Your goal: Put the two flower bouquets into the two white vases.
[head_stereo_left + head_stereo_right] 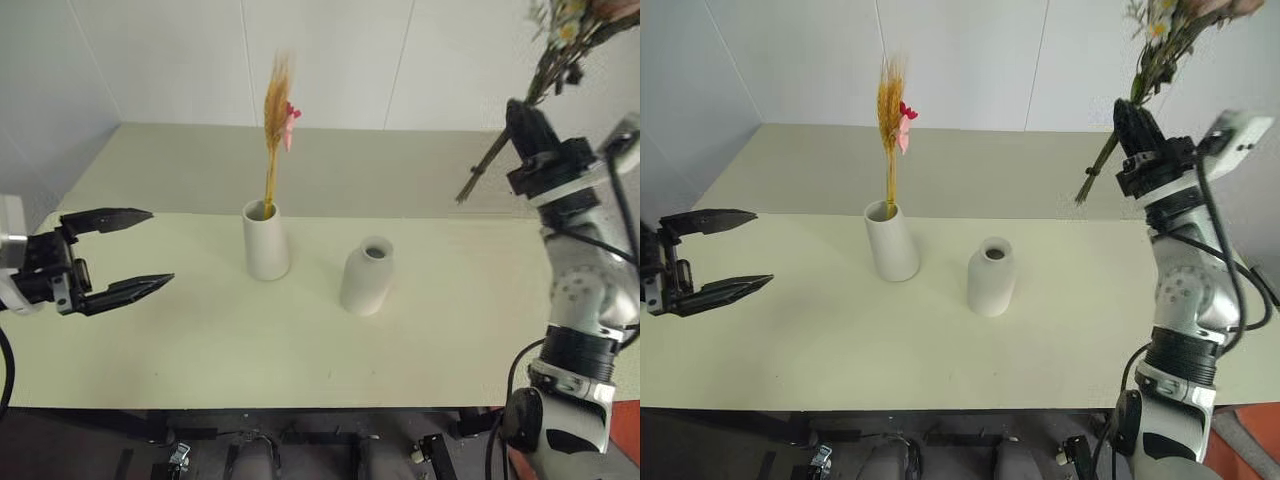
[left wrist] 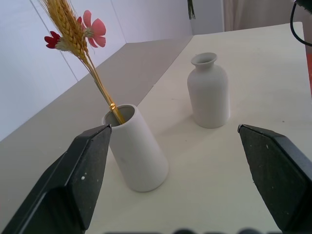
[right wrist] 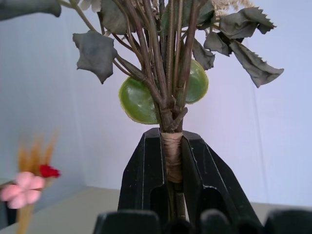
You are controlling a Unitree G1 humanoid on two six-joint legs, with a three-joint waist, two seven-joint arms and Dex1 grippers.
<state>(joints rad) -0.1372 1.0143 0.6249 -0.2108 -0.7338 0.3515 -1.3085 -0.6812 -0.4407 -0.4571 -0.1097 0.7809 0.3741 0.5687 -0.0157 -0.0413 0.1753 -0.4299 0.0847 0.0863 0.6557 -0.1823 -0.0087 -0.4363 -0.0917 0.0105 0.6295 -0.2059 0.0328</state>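
The left gripper [image 1: 135, 252] hovers spread wide, empty, left of the cone vase [image 1: 266, 241] holding the golden plume [image 1: 275, 110]. The bottle vase [image 1: 366, 276] stands empty just right. High at right, the right gripper [image 3: 171, 161] pinches the pink bouquet's [image 1: 575, 40] stem; its wrist view shows twine binding.

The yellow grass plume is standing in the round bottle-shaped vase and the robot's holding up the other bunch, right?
Not quite: the golden-yellow grass plume stands in the tapered white cone vase, as the left eye view shows. The rounded white bottle vase is unfilled.
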